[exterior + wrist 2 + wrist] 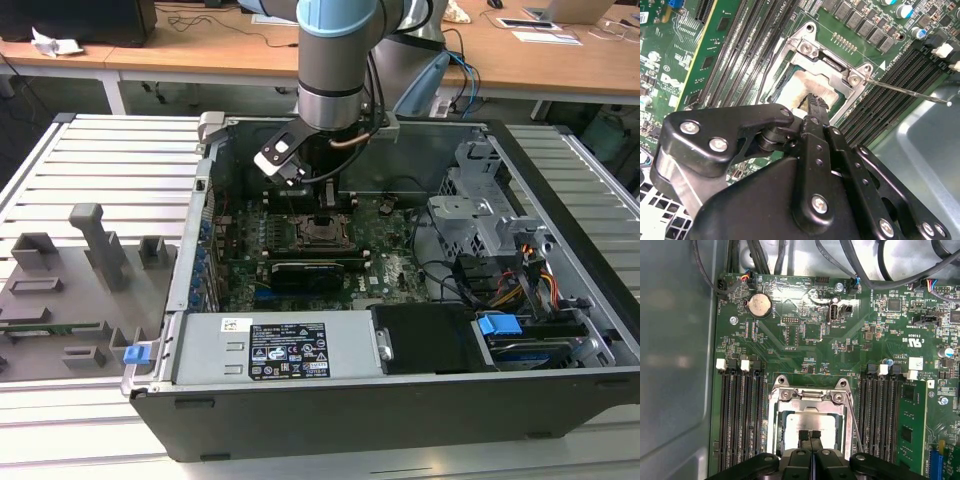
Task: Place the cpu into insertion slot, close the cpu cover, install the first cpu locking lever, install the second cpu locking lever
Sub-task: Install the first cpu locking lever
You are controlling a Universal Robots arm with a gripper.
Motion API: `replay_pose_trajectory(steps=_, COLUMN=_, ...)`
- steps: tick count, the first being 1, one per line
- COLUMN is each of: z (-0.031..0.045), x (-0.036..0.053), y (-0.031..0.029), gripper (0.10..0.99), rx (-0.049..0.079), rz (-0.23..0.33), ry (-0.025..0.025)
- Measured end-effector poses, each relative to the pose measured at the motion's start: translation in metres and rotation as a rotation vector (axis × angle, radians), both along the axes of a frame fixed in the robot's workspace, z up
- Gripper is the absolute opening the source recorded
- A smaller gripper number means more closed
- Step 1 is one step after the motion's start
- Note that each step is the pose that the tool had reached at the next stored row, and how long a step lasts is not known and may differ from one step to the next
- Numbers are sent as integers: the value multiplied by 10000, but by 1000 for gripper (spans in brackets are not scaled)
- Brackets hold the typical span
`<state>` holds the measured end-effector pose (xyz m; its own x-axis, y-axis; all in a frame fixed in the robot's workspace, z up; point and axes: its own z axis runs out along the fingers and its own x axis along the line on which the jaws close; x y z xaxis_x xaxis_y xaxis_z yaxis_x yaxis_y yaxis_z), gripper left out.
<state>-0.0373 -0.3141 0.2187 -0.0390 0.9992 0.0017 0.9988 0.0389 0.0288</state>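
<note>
Cpu (807, 421) count: one, sitting mid-motherboard (805, 335) inside its one cpu cover (810, 395). You should treat it as light, stiff and fragile, and take it by the edges only. The gripper (810, 436) is right over it, fingers (804, 436) pressed together and empty. Two lever rods jut free.

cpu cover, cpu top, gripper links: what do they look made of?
cpu cover: bare silvery metal, probably stamped steel; bright glints on edges. cpu top: pale matte metal, dull even sheen, smeared patches. gripper links: matte black, metal or hard plastic, can't tell; silvery screws.
</note>
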Motion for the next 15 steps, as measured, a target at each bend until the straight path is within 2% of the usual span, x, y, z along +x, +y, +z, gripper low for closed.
replay_pose_trajectory(steps=15, z=41, x=0, y=0, gripper=106, rx=1, rz=-2, ry=-1)
